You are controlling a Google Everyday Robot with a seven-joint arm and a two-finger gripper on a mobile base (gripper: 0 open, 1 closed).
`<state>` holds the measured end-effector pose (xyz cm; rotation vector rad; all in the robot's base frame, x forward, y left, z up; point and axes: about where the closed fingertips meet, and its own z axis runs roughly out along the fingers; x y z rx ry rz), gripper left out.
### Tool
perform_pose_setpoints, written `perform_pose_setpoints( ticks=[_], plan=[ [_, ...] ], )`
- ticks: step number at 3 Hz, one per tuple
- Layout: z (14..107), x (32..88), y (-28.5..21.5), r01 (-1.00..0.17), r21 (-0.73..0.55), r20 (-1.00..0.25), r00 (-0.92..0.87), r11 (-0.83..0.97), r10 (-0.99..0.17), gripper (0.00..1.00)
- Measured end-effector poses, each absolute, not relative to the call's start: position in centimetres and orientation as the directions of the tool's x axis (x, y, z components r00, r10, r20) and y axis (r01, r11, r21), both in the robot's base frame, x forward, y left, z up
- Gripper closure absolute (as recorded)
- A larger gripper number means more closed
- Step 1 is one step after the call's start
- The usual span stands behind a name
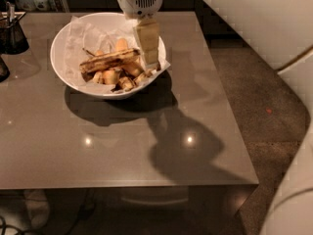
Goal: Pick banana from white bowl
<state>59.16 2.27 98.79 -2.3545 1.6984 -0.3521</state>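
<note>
1. My main worry is a grab at the wrong end. The gripper (149, 58) hangs over the right side of the white bowl (58, 40). There it meets only the right tip of the banana (110, 61), which lies across the bowl's middle and slopes down toward its left. A pinch that far from the fruit's middle could let it swing or slide out on the lift.

2. The banana looks soft and heavily browned. I judge that a hard squeeze could crush or split it rather than hold it.

3. Stubby fruit pieces (111, 76) crowd the front of the bowl right under the banana, with one more behind it. A careless close could catch one of these instead of the banana, or along with it.

4. Crumpled paper (80, 35) lines the bowl and spills over its right rim, just below the gripper. If it gets snagged, the lining and everything on it could be dragged up.

5. The gripper sits close to the bowl's right rim. A sideways nudge there could tip or push the bowl across the table (122, 146).

6. I cannot tell how wide the gripper stands. It does not appear to hold anything. Whether it touches the banana's tip, the paper or the rim I cannot say from this view.
</note>
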Motion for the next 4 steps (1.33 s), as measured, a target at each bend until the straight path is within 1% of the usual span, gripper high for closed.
perform_pose_setpoints(
  ticks=[1,4],
  plan=[
    [98.0,60.0,3.0,-0.895,-0.293,0.059,0.335,-0.337,-0.941,0.15],
    [95.2,61.5,4.9,-0.895,-0.234,0.046,0.381,-0.380,-0.924,0.27]
  ],
)
